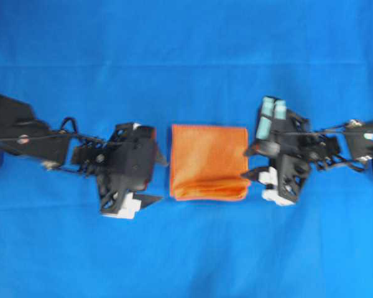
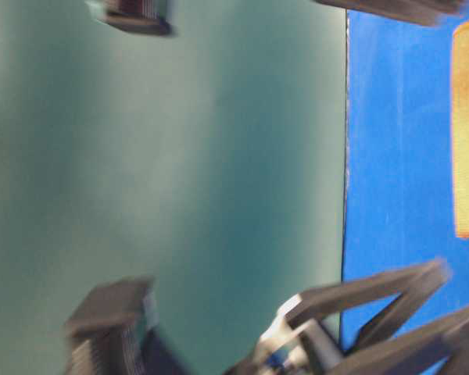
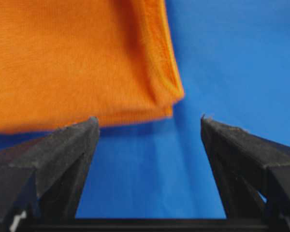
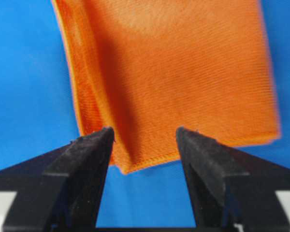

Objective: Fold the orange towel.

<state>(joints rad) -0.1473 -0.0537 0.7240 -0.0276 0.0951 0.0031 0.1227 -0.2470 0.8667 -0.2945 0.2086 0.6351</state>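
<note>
Two open grippers flank the folded orange towel (image 1: 209, 162) at centre frame.
We see the left gripper (image 3: 150, 128) and right gripper (image 4: 145, 137) spread wide, holding nothing, above the blue table cloth (image 1: 186, 56).

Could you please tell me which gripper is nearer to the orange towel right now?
Right, slightly. The right gripper stands open at the orange towel's right edge; the left gripper is open just off its left edge.

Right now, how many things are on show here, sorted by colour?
Orange: 1, the folded orange towel
Blue: 1, the table cloth
Black: 2, the left tool and the right tool, both open and holding nothing
Total: 4
</note>
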